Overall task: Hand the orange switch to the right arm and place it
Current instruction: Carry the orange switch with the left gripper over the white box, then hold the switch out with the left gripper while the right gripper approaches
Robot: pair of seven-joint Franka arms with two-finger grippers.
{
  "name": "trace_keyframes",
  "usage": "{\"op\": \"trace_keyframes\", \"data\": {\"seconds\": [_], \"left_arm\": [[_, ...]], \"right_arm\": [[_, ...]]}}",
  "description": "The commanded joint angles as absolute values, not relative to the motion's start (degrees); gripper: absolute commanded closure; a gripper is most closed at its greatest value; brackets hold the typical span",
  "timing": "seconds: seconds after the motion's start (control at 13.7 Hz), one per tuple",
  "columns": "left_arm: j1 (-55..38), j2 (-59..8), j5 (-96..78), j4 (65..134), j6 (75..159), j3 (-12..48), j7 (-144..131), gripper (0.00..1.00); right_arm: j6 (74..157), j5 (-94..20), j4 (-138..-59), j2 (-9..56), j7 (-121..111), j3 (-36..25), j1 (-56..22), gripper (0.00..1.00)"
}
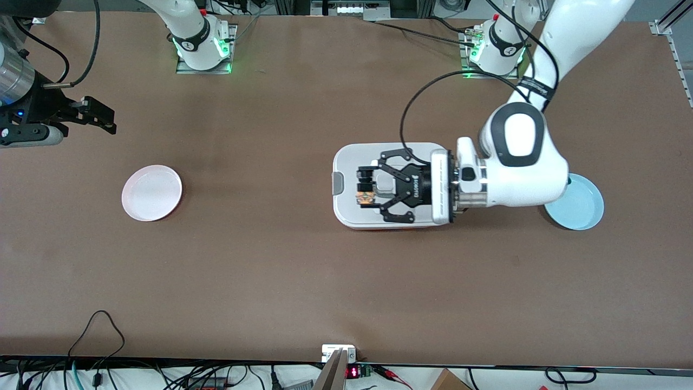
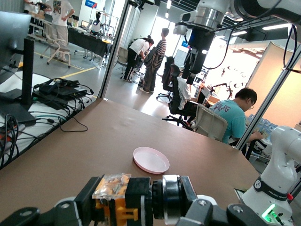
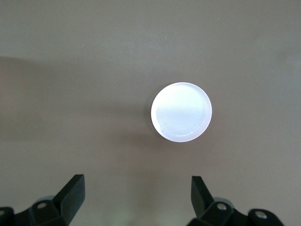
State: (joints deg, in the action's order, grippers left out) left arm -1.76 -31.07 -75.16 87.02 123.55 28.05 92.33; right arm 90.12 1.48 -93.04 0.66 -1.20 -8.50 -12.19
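My left gripper (image 1: 366, 188) is shut on the orange switch (image 1: 366, 197), a small black cylinder with orange parts, and holds it level over a white lidded box (image 1: 346, 160) in the middle of the table. In the left wrist view the switch (image 2: 117, 200) lies lengthwise between the fingers of the left gripper (image 2: 141, 203). My right gripper (image 1: 100, 117) is open and empty, in the air over the right arm's end of the table. Its fingertips (image 3: 75, 188) are just short of the pink plate in the right wrist view.
A pink plate (image 1: 151, 193) lies toward the right arm's end of the table and also shows in both wrist views (image 2: 150, 160) (image 3: 181, 111). A light blue plate (image 1: 579, 206) lies at the left arm's end, partly under that arm.
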Motion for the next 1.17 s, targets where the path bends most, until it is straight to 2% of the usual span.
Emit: {"op": "trace_keyframes", "data": {"seconds": [0.0,0.22,0.51,0.88,1.09], "left_arm": [[-4.03,-31.02,-79.18,89.02,125.24,28.39,103.07,1.00],[-6.23,-31.20,-82.88,89.82,126.90,28.39,104.94,1.00],[-12.90,-31.64,-92.52,89.65,137.52,28.39,109.84,1.00],[-13.71,-31.99,-97.29,89.74,138.25,28.39,113.73,1.00],[-13.62,-31.90,-97.29,89.82,138.16,28.39,113.29,1.00]], "right_arm": [[88.08,1.32,-91.93,1.23,-3.33,-8.26,-12.04,0.00],[86.22,0.18,-92.37,1.75,-8.24,-7.82,-13.18,0.00],[82.36,-24.18,-92.98,4.47,-7.82,-8.09,-12.83,0.00],[82.44,-55.91,-98.52,10.27,-8.00,-8.26,-11.43,0.00],[82.62,-71.58,-98.61,16.59,-8.70,-8.17,-11.07,0.00]]}}
